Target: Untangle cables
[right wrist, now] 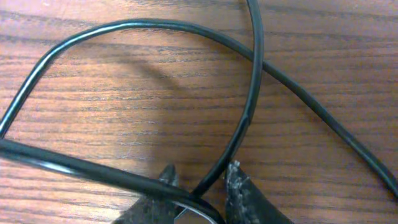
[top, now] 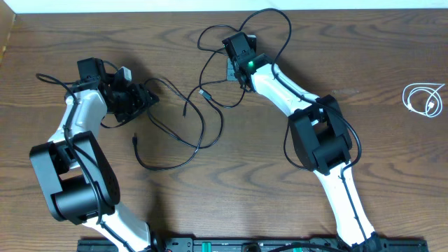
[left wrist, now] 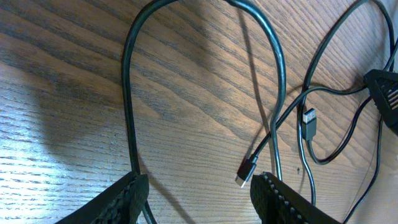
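Two thin black cables [top: 165, 168] lie tangled in loops across the middle of the brown table. A shorter white cable [top: 423, 98] is coiled apart at the far right. My left gripper [top: 148, 98] [left wrist: 202, 199] is open low over the tangle's left side. A black loop [left wrist: 127, 93] runs past its left finger [left wrist: 130, 196], and a small plug [left wrist: 247, 169] lies by its right finger. My right gripper [top: 233, 43] [right wrist: 202, 186] sits at the tangle's upper part, its jaws closed in on a black cable strand [right wrist: 249, 112] where two strands cross.
A second plug end [left wrist: 309, 119] lies among the strands to the right in the left wrist view. The table's far edge [top: 140, 12] meets a white surface at the top. Thicker black wires run along both white arms.
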`<action>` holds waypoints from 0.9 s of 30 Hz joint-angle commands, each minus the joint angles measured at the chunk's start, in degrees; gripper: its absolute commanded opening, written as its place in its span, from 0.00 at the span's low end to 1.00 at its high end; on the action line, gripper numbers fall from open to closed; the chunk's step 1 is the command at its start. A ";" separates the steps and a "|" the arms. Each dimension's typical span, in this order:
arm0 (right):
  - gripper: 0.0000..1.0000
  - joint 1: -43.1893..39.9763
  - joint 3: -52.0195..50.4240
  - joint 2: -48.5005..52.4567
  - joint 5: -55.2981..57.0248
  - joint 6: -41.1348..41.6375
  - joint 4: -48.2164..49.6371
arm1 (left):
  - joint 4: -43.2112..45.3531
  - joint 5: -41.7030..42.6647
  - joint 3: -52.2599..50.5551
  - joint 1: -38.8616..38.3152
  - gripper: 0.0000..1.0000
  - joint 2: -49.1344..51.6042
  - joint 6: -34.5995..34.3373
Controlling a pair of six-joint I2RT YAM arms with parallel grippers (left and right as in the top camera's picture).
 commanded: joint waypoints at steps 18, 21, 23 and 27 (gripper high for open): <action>0.01 0.04 0.37 -13.29 -5.01 -4.81 -2.69 | -0.13 0.76 0.35 0.24 0.59 0.63 0.76; 0.01 -0.72 0.37 -16.26 -5.40 -5.16 -4.28 | -0.13 0.79 0.35 0.24 0.59 0.63 0.76; 0.01 -1.22 0.37 -17.86 -6.29 -6.71 -5.18 | -0.13 0.76 0.35 0.24 0.59 0.63 0.76; 0.01 -3.15 0.37 -21.99 -11.76 -9.79 -7.32 | -0.13 0.79 0.35 0.24 0.59 0.63 0.76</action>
